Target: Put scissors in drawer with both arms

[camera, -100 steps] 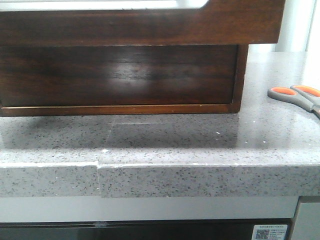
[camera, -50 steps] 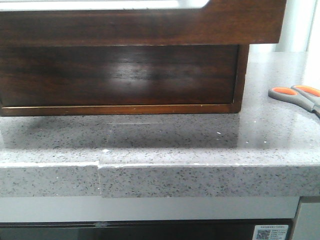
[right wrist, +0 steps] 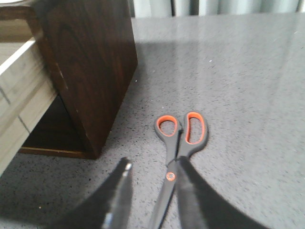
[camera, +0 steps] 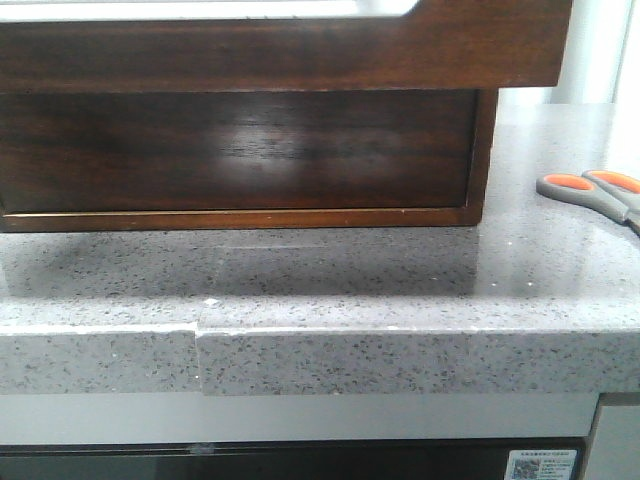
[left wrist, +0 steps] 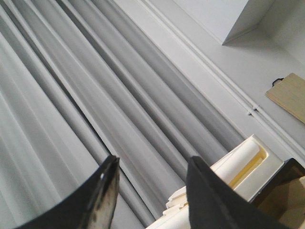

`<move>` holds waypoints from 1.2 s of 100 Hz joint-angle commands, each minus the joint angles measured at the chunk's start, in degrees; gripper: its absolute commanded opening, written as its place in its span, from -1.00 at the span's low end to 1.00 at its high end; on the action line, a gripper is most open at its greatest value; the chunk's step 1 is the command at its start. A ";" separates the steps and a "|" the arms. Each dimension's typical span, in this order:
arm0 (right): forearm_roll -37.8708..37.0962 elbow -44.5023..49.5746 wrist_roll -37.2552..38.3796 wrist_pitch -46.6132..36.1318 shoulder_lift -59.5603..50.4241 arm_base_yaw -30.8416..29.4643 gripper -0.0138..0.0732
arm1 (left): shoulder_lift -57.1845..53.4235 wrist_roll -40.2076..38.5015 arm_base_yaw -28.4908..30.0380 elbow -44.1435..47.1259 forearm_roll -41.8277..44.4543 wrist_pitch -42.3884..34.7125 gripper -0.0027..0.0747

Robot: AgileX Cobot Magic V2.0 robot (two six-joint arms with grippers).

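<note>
The scissors, with grey handles and orange-lined loops, lie flat on the counter at the far right of the front view. In the right wrist view the scissors lie closed, loops pointing away. My right gripper is open above them, and their pivot and blades lie between the fingers, close beside one finger. The drawer is a dark brown front with a broad cut-out on top, pulled out over the lower one. My left gripper is open and empty, pointing up at grey curtains. Neither gripper shows in the front view.
The dark wooden cabinet stands just beside the scissors, with a pale drawer side sticking out of it. The speckled grey counter ends in a front edge below the cabinet. A pale shelf unit shows past my left gripper.
</note>
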 commanded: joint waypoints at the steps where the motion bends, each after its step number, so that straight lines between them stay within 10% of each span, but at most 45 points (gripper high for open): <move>1: 0.25 -5.35 -0.36 -2.49 6.62 0.58 -0.07 | 0.81 -0.86 -0.30 -1.81 -1.61 -1.41 -0.12; 21: 0.25 -14.30 -0.36 7.00 21.85 0.80 -0.01 | 0.81 -0.86 -0.30 -1.81 -1.71 -0.96 -0.12; 44: 0.25 -22.25 -0.26 12.54 37.65 0.80 0.68 | 0.81 -2.32 -0.30 -1.81 -1.71 -0.96 -0.12; 120: -8.24 -35.87 9.98 28.95 56.61 0.69 0.67 | 0.81 -2.32 -0.30 -1.81 -1.71 -0.96 -0.12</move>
